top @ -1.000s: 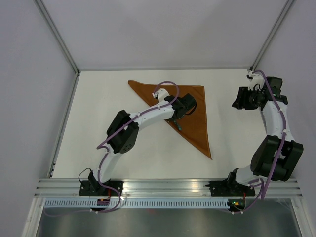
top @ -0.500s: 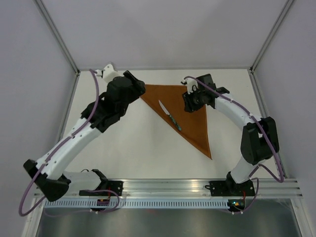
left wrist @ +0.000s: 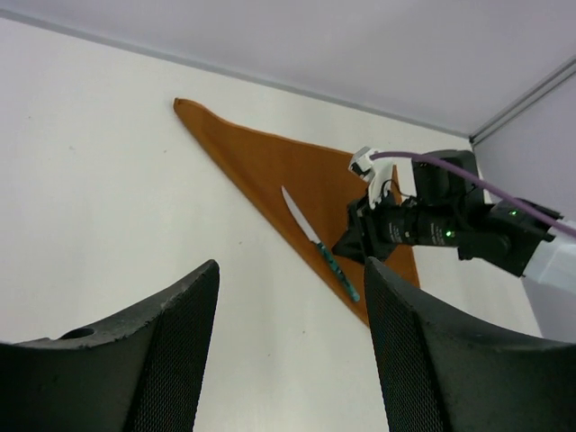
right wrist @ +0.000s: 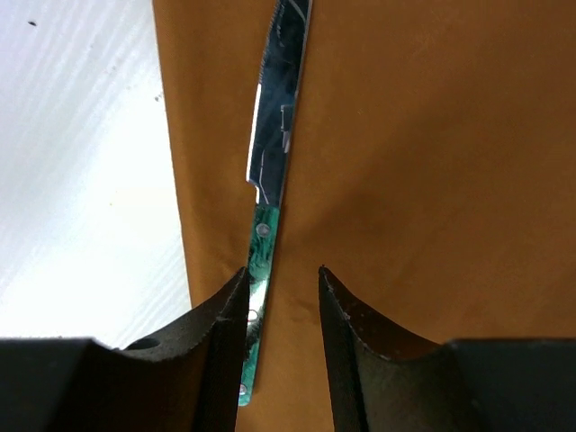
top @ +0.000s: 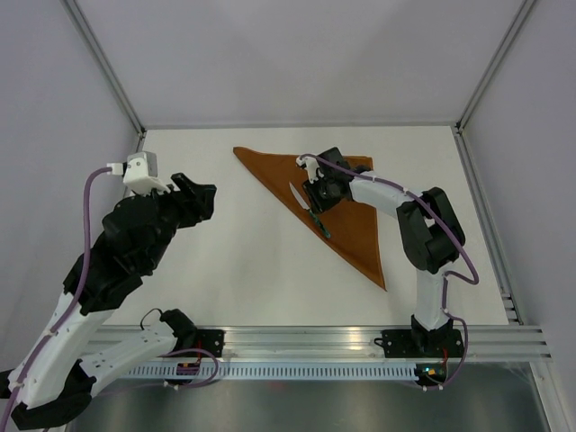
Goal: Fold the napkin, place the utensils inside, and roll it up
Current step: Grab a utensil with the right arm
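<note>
The napkin (top: 355,234) lies folded into a rust-orange triangle at the back of the table, its long edge facing front-left. The knife (top: 310,210), with a silver blade and a teal handle, lies on it along that edge. My right gripper (top: 316,198) hangs low over the knife. In the right wrist view its jaws (right wrist: 282,270) stand narrowly open over the napkin (right wrist: 423,135), with the knife handle (right wrist: 259,261) between them, just beside the left finger. My left gripper (top: 203,200) is raised left of the napkin, open and empty (left wrist: 292,351). The left wrist view shows the knife (left wrist: 322,245) on the napkin (left wrist: 261,162).
The white table (top: 225,261) is enclosed by pale walls with metal posts at the back corners. An aluminium rail (top: 297,340) carrying both arm bases runs along the near edge. The right arm's elbow (top: 432,229) stands just right of the napkin.
The left arm left the knife on the napkin, swung away left and pulled back, raised. The right arm swept in from the far right and now has its gripper over the knife.
</note>
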Available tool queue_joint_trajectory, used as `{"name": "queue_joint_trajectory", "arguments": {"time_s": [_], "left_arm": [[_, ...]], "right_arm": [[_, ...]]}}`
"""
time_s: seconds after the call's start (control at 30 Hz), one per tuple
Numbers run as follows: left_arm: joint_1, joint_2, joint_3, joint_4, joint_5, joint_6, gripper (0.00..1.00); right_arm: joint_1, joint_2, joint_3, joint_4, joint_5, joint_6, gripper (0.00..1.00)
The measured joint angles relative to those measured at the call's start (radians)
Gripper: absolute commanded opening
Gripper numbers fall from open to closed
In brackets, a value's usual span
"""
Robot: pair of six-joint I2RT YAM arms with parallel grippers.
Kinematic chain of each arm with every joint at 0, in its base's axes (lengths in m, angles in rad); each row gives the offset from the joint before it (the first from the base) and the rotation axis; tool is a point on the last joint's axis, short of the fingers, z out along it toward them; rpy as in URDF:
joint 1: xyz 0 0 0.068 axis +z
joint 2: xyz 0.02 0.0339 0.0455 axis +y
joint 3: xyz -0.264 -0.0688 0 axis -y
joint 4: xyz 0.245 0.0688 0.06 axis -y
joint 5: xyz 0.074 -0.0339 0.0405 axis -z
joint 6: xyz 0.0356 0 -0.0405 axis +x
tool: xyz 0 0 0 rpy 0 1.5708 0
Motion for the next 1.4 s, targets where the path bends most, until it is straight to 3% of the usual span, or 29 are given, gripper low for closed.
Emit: {"name": "queue_joint_trajectory", "arguments": {"time_s": [0.27, 0.73, 0.97, 1.23, 1.4], "left_arm": [[0.0, -0.036, -0.098, -0.037, -0.019, 0.037, 0.7], [0.0, -0.043, -0.127, -0.047, -0.022, 0.049, 0.71], [0.0, -0.044, -0.138, -0.047, -0.022, 0.051, 0.71], [0.0, -0.044, -0.143, -0.047, -0.022, 0.058, 0.71], [0.0, -0.044, -0.148, -0.046, -0.022, 0.06, 0.71]], "right_arm": [[0.04, 0.001, 0.001, 0.035, 0.032, 0.013, 0.43], [0.055, 0.055, 0.005, 0.04, 0.062, 0.013, 0.43], [0.065, 0.061, 0.01, 0.047, 0.073, 0.011, 0.33], [0.069, 0.064, 0.01, 0.047, 0.081, 0.008, 0.31], [0.07, 0.066, 0.01, 0.047, 0.083, -0.001, 0.18]]}}
